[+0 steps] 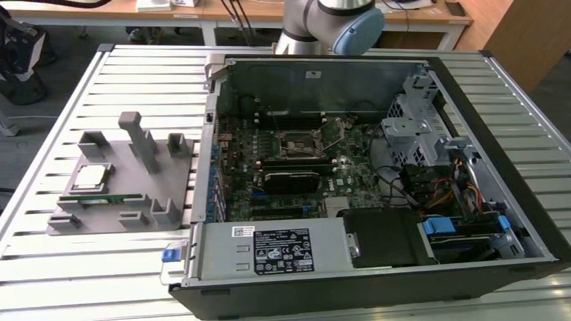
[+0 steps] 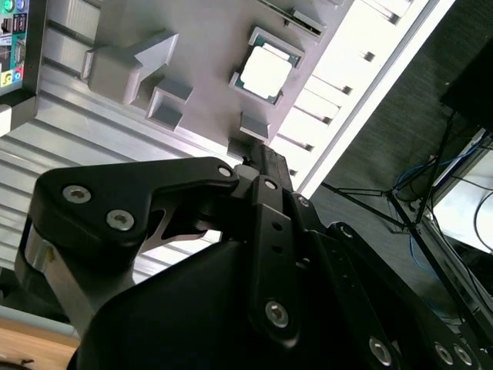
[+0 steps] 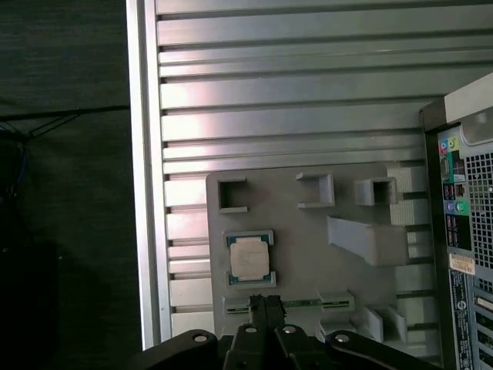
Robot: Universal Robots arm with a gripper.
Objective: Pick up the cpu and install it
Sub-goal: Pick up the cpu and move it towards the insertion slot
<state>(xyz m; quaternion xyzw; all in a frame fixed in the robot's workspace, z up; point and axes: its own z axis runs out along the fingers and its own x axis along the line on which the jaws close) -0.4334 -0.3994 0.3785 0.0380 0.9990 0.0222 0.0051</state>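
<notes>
The cpu [image 1: 91,176] is a small square chip with a silver top and green-blue rim. It lies flat in a pocket of the grey holder [image 1: 120,217] on the slatted table, at the exterior view's left. Both wrist views look down on the cpu [image 2: 266,71] [image 3: 250,258]. My gripper [image 3: 266,310] hangs well above the holder with its black fingers pressed together and nothing between them. In the second wrist view the gripper [image 2: 269,166] sits beside the holder's edge, short of the chip. The motherboard's cpu socket [image 1: 299,144] lies in the open computer case [image 1: 499,267].
A green memory stick [image 1: 107,198] lies in a slot of the holder beside the chip. Several grey posts [image 1: 141,140] rise from the holder. The case's walls, drive cage [image 1: 415,127] and power supply [image 1: 277,251] ring the motherboard. The arm's base [image 1: 325,23] stands behind the case.
</notes>
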